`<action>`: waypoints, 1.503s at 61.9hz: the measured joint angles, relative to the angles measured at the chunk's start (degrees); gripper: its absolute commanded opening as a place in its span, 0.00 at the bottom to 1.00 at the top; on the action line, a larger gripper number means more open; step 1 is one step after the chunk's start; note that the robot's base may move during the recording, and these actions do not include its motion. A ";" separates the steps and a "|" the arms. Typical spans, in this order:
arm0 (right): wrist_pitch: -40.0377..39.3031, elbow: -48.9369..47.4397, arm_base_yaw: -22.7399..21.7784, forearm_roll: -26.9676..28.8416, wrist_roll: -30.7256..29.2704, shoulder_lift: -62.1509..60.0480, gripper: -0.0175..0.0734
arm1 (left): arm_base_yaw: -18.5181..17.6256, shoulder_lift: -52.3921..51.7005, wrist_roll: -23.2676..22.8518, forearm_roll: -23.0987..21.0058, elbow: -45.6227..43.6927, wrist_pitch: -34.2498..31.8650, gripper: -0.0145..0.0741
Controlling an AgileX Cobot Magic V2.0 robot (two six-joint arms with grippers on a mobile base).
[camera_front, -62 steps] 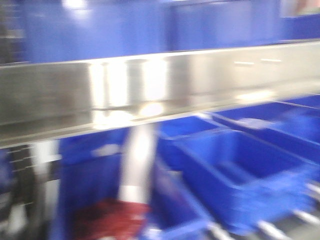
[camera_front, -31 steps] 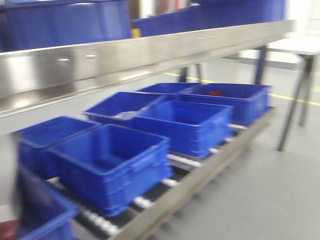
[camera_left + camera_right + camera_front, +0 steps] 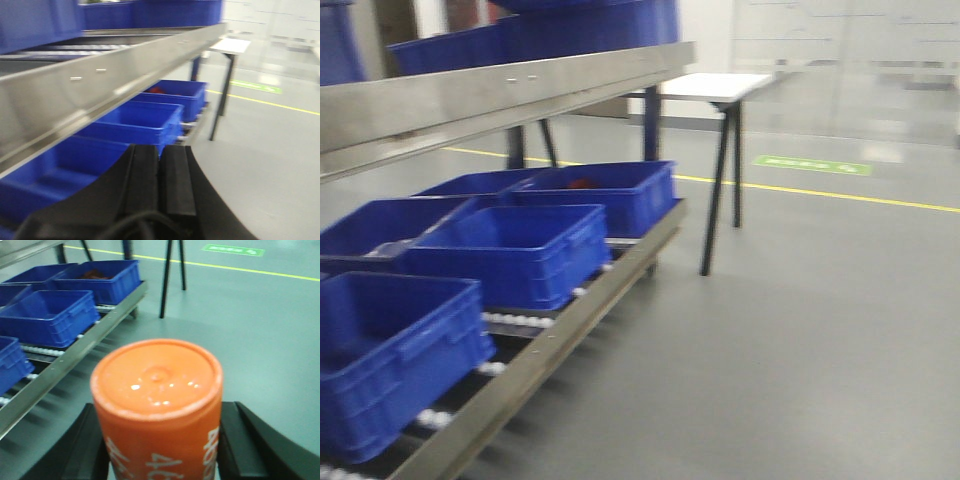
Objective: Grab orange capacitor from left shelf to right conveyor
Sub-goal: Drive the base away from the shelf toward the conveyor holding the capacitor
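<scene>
The orange capacitor fills the right wrist view, an orange cylinder with white numerals down its side. My right gripper is shut on it, a black finger pressing each side, and holds it above the grey floor. My left gripper is shut with nothing between its pads and hangs beside the left shelf. That shelf's steel rail and blue bins take up the left of the front view. The right conveyor is out of view.
A white table on black legs stands just beyond the shelf's end. Bare grey floor with a yellow line and a green mark spreads to the right. Something red lies in the far bin.
The front view has swung to the right. The shelf and its bins have slid to the left of the frame, and the floor and white table have come into sight.
</scene>
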 measured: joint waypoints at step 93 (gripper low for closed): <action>0.22 0.00 0.00 0.11 0.00 -0.04 0.35 | 0.00 0.00 0.00 0.00 0.00 0.00 0.05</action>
